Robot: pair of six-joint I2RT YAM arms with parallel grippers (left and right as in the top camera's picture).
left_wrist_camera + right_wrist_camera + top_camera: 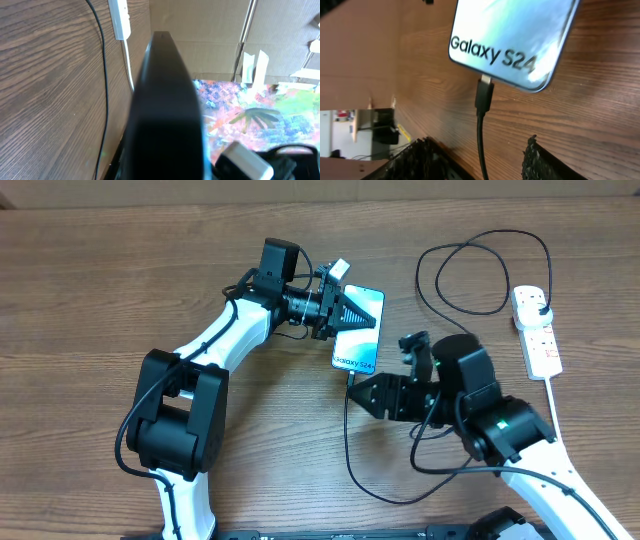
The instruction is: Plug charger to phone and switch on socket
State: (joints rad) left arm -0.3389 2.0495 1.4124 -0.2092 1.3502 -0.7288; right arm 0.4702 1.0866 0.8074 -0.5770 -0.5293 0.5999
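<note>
The phone is held up above mid-table, its light blue screen reading "Galaxy S24". My left gripper is shut on the phone's far end; the left wrist view shows the phone's dark edge running between the jaws. The charger's plug tip sits in the port on the phone's near edge. Its black cable loops round to the white adapter, which is in the white socket strip at the right. My right gripper is open just below the phone, its fingers either side of the cable without touching it.
The strip's white cord runs down the right side past my right arm. A large cable loop lies between the phone and the strip. Cardboard stands beyond the table's far edge.
</note>
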